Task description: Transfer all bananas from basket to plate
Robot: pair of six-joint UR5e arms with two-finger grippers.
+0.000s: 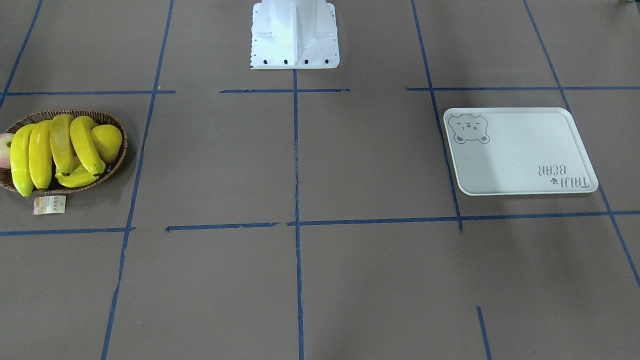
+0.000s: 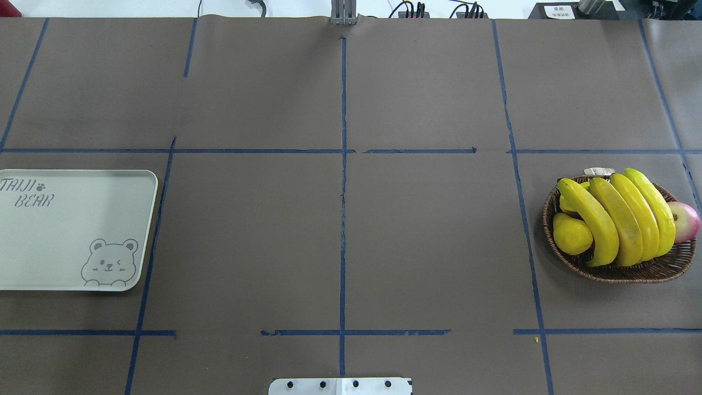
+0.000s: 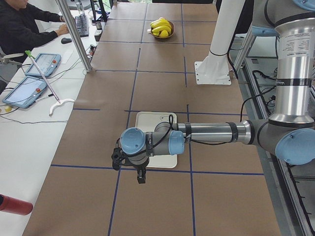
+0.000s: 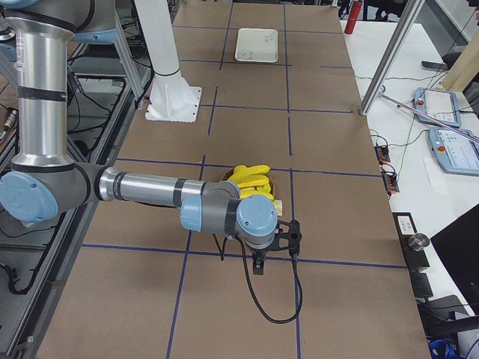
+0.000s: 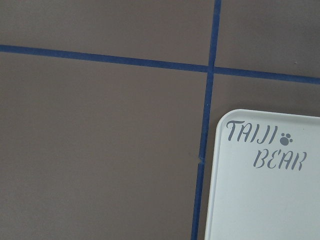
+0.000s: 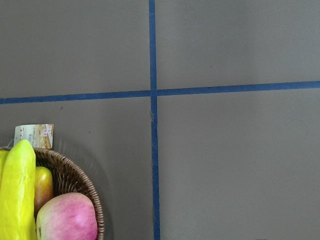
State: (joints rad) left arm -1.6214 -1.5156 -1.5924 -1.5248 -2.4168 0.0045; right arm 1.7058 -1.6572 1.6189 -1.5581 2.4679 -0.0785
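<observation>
All four bananas (image 2: pixel 620 219) lie side by side in the basket (image 2: pixel 620 273) at the table's right. They cover much of what's beneath. A pink apple (image 2: pixel 688 219) peeks out at the right rim, and a yellow pear-shaped fruit (image 2: pixel 570 236) on the left. The plate (image 2: pixel 66 236) sits well apart at the left, with its edge cut off in the overhead view. The left gripper (image 3: pixel 141 176) hangs by the plate's lettered corner, and the right gripper (image 4: pixel 258 265) just beside the basket. Both show only in the side views, small and dark, so I can't tell how their jaws stand.
</observation>
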